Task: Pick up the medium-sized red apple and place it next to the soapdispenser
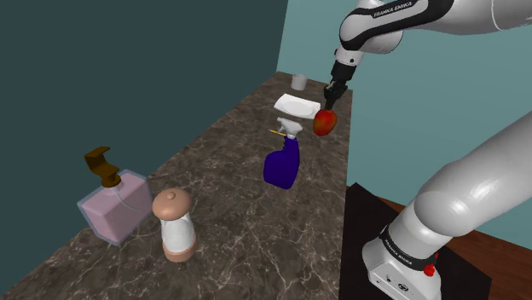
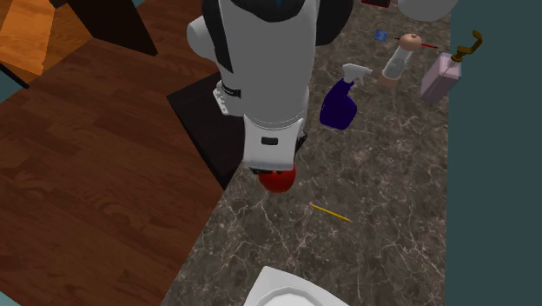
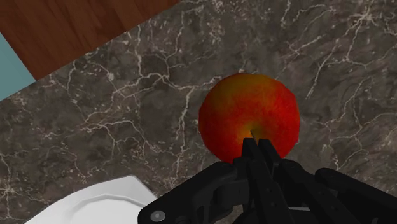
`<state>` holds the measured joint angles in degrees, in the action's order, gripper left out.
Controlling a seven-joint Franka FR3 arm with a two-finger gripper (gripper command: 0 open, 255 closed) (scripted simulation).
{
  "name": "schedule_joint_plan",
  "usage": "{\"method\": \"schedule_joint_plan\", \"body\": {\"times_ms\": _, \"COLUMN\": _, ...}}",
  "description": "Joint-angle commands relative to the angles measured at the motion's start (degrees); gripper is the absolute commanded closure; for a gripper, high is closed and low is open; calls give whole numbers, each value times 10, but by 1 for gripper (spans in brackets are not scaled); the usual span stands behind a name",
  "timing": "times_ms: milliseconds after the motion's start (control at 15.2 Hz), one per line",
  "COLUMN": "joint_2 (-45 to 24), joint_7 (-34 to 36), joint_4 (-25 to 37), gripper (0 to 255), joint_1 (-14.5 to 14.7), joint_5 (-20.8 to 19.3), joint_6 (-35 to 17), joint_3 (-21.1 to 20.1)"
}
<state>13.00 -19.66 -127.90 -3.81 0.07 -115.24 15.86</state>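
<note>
Pinching the round red-and-yellow apple at its stem hollow, the all-black two-finger gripper has its fingers drawn almost together on the fruit, which hangs lifted, well apart from the pink square soap dispenser with a brown pump. So slight a hold on a smooth round skin could, I judge, slip and drop the apple, and the blue spray bottle standing between dispenser and apple could be knocked in passing. Its stem end faces up into the gripper, so the stem-to-base axis runs roughly vertical, though the fruit is near-round.
</note>
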Motion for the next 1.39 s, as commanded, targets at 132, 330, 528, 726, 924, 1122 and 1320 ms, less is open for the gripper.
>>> {"method": "schedule_joint_plan", "body": {"times_ms": 132, "joint_2": 8, "joint_7": 2, "joint_4": 24, "gripper": 255, "joint_1": 0, "joint_5": -2, "joint_6": 32, "joint_3": -1}}
{"method": "schedule_joint_plan", "body": {"times_ms": 330, "joint_2": 13, "joint_7": 4, "joint_4": 43, "gripper": 255, "joint_1": 0, "joint_5": -3, "joint_6": 56, "joint_3": -3}}
{"method": "schedule_joint_plan", "body": {"times_ms": 528, "joint_2": 16, "joint_7": 6, "joint_4": 63, "gripper": 255, "joint_1": 0, "joint_5": -4, "joint_6": 79, "joint_3": -4}}
{"method": "schedule_joint_plan", "body": {"times_ms": 726, "joint_2": 18, "joint_7": 7, "joint_4": 84, "gripper": 255, "joint_1": 1, "joint_5": -4, "joint_6": 102, "joint_3": -5}}
{"method": "schedule_joint_plan", "body": {"times_ms": 924, "joint_2": 19, "joint_7": 9, "joint_4": 106, "gripper": 255, "joint_1": 1, "joint_5": -4, "joint_6": 125, "joint_3": -6}}
{"method": "schedule_joint_plan", "body": {"times_ms": 1122, "joint_2": 19, "joint_7": 10, "joint_4": 130, "gripper": 255, "joint_1": 1, "joint_5": -4, "joint_6": 148, "joint_3": -6}}
{"method": "schedule_joint_plan", "body": {"times_ms": 1320, "joint_2": 18, "joint_7": 10, "joint_4": 154, "gripper": 255, "joint_1": 2, "joint_5": -3, "joint_6": 171, "joint_3": -7}}
